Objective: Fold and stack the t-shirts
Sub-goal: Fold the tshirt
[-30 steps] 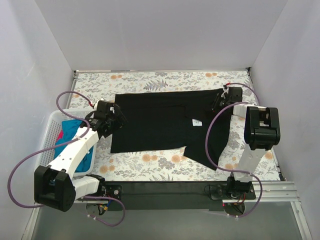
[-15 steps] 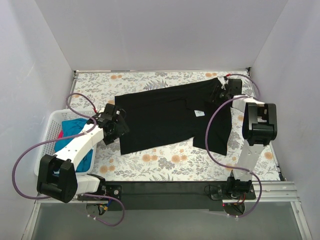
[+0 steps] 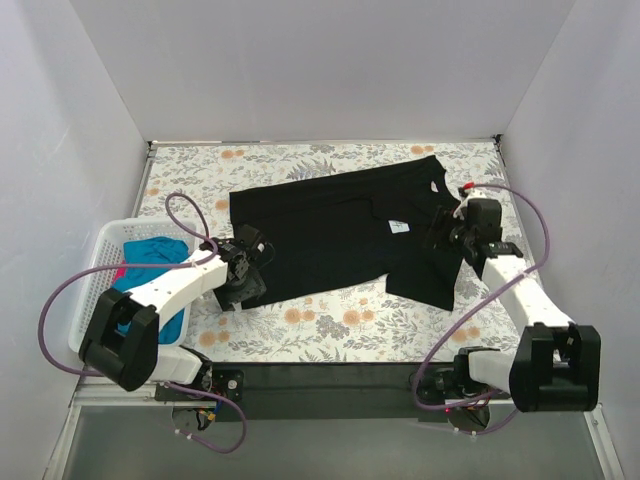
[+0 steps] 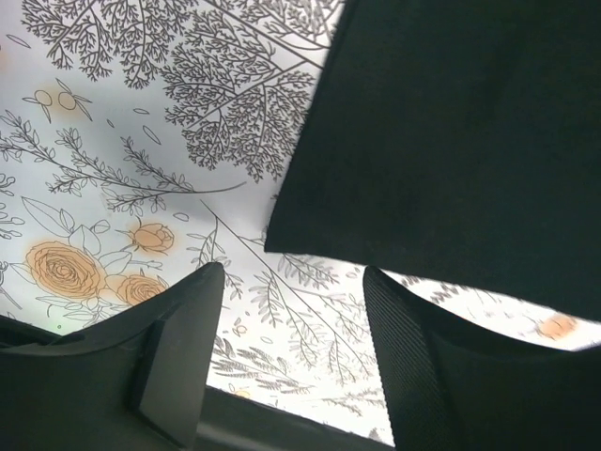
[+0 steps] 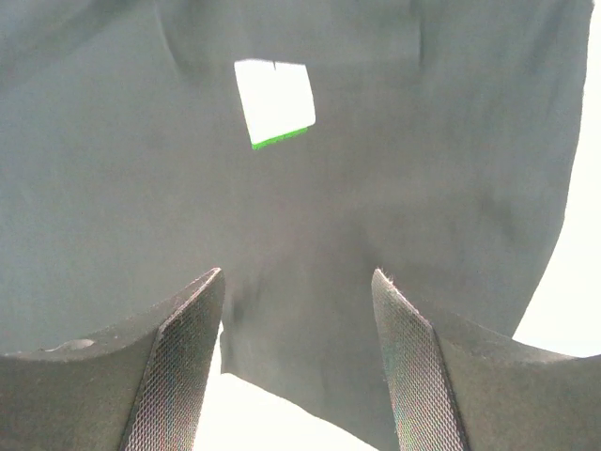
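**Black cloth is lying flat, both grippers are empty: a pinch can miss or take too much**

The black t-shirt (image 3: 340, 230) is lying spread in the middle of the table (image 3: 300, 160), a little turned. The left gripper (image 4: 291, 277) is hanging with its jaws apart and nothing between them, just beside the near-left corner of the shirt. If it is closing from here, I judge it is catching only the printed table covering, or only a thin edge that slips out.

The right gripper (image 5: 296, 277) is also standing released, over the right part of the shirt near the white label (image 5: 274, 101). Pinching here in the middle of the cloth is risking two layers together and a crooked fold.

On the left, the white basket (image 3: 98, 255) is holding the teal-blue t-shirt (image 3: 150, 250) and the pink-red cloth (image 3: 120, 270), close to the left arm; a wide swing may be knocking it. The far strip and the near strip of the table are giving room for folding. On the right the wall is standing near.
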Available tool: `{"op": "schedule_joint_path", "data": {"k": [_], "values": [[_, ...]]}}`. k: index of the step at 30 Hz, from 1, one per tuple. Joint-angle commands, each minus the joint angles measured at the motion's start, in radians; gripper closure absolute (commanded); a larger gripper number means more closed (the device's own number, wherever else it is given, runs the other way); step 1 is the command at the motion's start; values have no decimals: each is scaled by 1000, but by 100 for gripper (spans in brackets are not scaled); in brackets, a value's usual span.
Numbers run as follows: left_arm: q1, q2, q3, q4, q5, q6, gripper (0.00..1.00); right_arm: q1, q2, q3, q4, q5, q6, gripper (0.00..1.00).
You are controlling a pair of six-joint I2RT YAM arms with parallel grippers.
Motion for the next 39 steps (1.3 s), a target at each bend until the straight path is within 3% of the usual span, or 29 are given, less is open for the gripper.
{"op": "schedule_joint_path", "data": {"k": [1, 6, 21, 23, 28, 39], "values": [[-16, 46, 11, -2, -55, -37, 42, 8, -100, -86, -33, 14, 4, 29], [-32, 82, 0, 24, -66, -49, 50, 8, -206, -181, -39, 11, -13, 29], [-41, 156, -38, 87, -93, -51, 54, 8, -237, -216, -68, 14, -50, 30], [-42, 156, -46, 92, -98, -48, 61, 8, -237, -213, -80, 27, -50, 30], [-42, 148, -69, 134, -98, -17, 99, 8, -218, -198, -126, 134, -44, 32], [-18, 46, -78, 139, -181, 47, 100, 8, -63, -111, -240, 296, -51, 35]]}}
